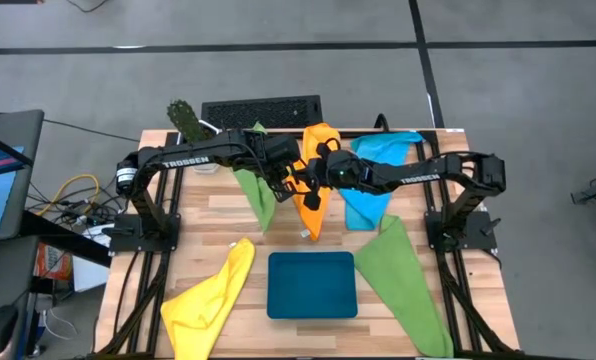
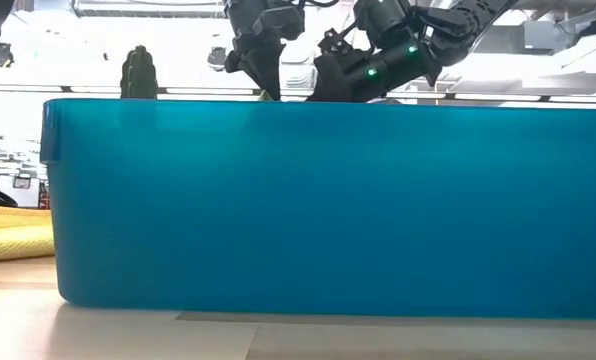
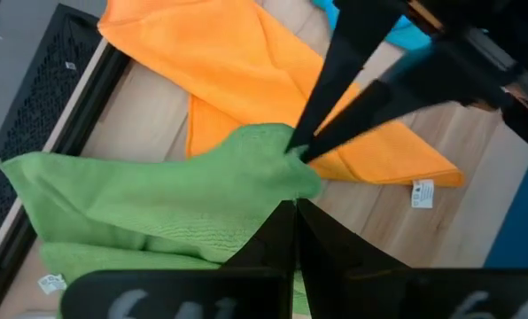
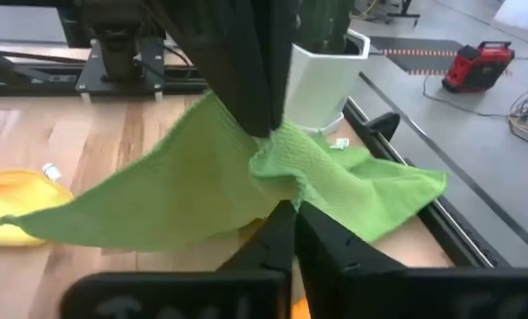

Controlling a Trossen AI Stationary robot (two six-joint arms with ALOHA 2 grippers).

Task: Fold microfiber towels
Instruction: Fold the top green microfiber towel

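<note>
A green towel (image 1: 258,195) is raised at mid-table between both grippers; its far end (image 3: 34,177) lies by the table's far edge. My left gripper (image 3: 295,208) and my right gripper (image 4: 295,208) are both shut on it, close together (image 1: 290,183). Beside and under it lies the orange towel (image 1: 318,180); the blue towel (image 1: 378,175) is to its right. Another green towel (image 1: 403,280) lies near right and the yellow towel (image 1: 213,295) near left, both flat on the wood. My left gripper pinches a bunched part of the green towel (image 3: 264,199) between its two fingers (image 4: 264,97), which slant steeply down from above. The cloth falls away from the fingers on both sides, slack, with its far end on the table. My right gripper pinches a gathered fold of the same towel (image 4: 286,182) just beside the left fingers. Its fingers (image 3: 353,97) come from the table's right, slanting slightly down. How many layers it has I cannot tell. The cloth is raised off the wood there.
The dark teal tray (image 1: 312,285) stands near the front edge and fills the low view (image 2: 328,200). A plant in a white pot (image 4: 322,71) and a black grille (image 1: 261,108) stand at the far edge. Bare wood shows between the tray and the towels.
</note>
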